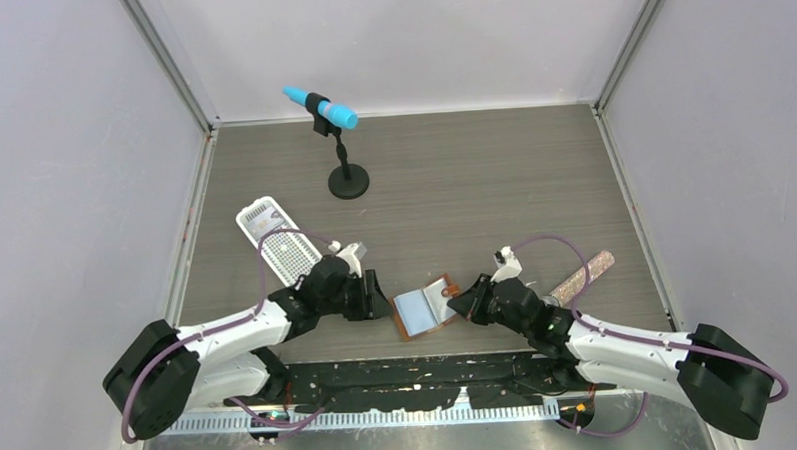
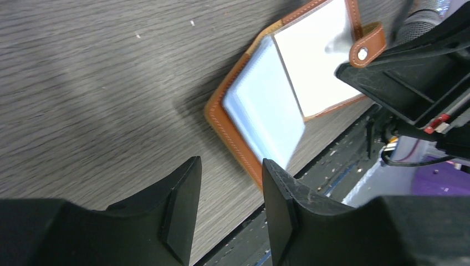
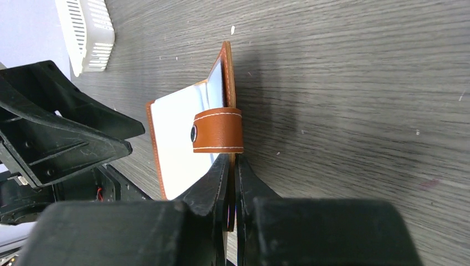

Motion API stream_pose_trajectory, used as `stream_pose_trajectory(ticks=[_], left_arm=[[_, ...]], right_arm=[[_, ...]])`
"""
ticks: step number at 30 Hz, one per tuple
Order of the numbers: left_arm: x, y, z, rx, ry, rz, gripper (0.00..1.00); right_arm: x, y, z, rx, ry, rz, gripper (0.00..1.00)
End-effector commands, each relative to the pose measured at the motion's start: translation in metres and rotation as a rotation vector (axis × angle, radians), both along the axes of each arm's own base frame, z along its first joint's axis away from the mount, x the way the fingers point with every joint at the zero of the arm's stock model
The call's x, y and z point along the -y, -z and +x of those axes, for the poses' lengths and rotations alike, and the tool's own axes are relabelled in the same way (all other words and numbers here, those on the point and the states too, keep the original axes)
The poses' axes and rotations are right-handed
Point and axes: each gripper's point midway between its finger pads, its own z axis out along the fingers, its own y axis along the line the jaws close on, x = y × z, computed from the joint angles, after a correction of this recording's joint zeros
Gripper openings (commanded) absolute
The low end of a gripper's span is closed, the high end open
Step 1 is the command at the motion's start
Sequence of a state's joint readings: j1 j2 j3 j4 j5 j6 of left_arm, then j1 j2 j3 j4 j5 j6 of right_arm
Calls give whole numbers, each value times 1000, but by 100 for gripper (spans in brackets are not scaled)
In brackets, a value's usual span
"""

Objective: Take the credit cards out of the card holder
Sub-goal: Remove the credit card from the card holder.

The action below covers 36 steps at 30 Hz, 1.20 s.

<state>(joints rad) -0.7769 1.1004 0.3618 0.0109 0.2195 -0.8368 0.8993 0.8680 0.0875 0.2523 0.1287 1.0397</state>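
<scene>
The tan leather card holder (image 1: 425,307) lies open at the table's near edge, between both grippers. Its right flap stands upright, and my right gripper (image 3: 233,162) is shut on that flap's edge just below the snap tab (image 3: 218,131). In the left wrist view the card holder (image 2: 235,138) shows pale blue inner pockets (image 2: 266,111), one leaf lifted. The credit cards are hidden inside those pockets. My left gripper (image 2: 230,166) is open just short of the holder's left corner, with only table between its fingers. From above, the left gripper (image 1: 382,298) sits close beside the holder's left edge.
A white perforated tray (image 1: 278,239) lies behind the left arm. A blue microphone (image 1: 320,108) on a black stand (image 1: 348,182) is at the back. A glittery pinkish stick (image 1: 581,277) lies behind the right arm. The black rail (image 1: 430,369) runs along the near table edge.
</scene>
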Motion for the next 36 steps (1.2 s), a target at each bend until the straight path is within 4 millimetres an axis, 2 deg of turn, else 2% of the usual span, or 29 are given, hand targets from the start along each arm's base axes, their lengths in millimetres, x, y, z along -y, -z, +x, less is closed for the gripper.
stream_pose_trajectory(ticks=[1,17,20,31,34,36], left_arm=[[23,-28,8,77,15,-169,48],[18,3,10,33,-15,-108,48],[19,5,10,31,-20,-123,48],[43,-5,9,11,12,-284,43],[46,-6,9,6,18,-296,35],[46,-5,9,7,20,-296,23]], right_arm=[[4,-4,6,13,48,1,5],[8,6,1,-18,73,32,5],[12,11,-2,-24,80,33,5],[13,9,-3,-21,85,56,6],[11,7,-3,-21,83,59,7],[10,4,-2,-20,84,64,9]])
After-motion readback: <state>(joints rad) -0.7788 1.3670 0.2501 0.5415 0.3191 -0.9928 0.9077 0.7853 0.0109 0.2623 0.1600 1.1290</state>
